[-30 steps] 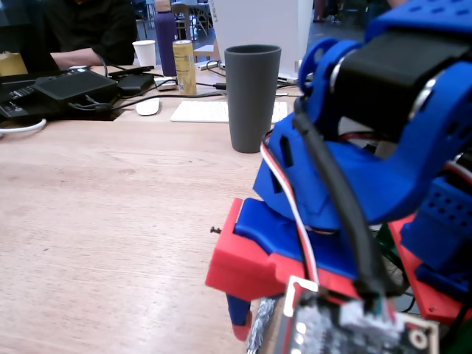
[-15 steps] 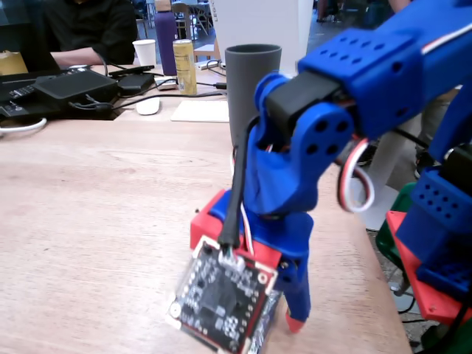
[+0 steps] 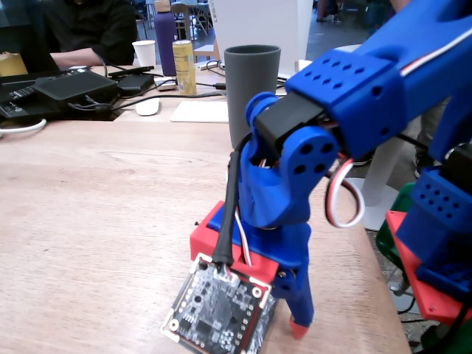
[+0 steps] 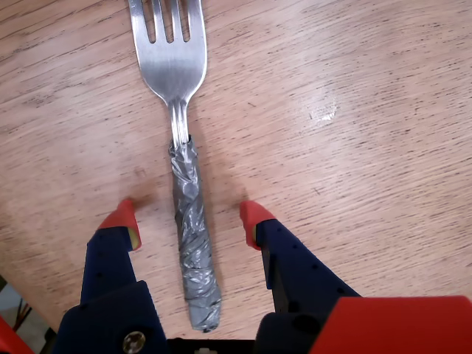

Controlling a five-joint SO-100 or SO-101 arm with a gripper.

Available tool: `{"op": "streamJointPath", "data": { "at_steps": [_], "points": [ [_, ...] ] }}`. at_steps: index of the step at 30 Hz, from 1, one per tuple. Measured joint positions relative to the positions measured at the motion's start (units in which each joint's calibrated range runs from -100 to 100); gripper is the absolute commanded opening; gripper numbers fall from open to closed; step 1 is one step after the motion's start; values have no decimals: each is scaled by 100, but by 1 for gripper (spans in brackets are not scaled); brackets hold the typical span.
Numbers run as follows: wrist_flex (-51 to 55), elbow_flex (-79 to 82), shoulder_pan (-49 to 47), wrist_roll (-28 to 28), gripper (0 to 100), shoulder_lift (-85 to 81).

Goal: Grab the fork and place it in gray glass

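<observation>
- Wrist view: the fork's (image 4: 186, 155) tine tips are cut off by the top edge.
- Fixed view: the arm hides most of the fork and covers the gray glass's (image 3: 249, 77) lower part.

fork (image 4: 189, 214) flat on table (image 4: 354, 110), between tool (image 4: 190, 220) tips (wrist view)

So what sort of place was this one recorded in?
Probably a shared office or workshop, not a home: a long wooden table with a keyboard and computer mouse on it, cables, a seated person at the far end, and more chairs behind.
</observation>
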Motion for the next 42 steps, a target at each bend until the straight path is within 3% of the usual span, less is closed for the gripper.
{"op": "streamJointPath", "data": {
  "at_steps": [11, 17, 24, 37, 42],
  "points": [
    [0, -9, 0, 20, 29, 43],
    [8, -9, -94, 29, 6, 43],
    [17, -36, -301, 20, 0, 199],
    [25, 99, -272, 20, 0, -233],
    [1151, 180, -122, 20, 0, -1366]
  ]
}}
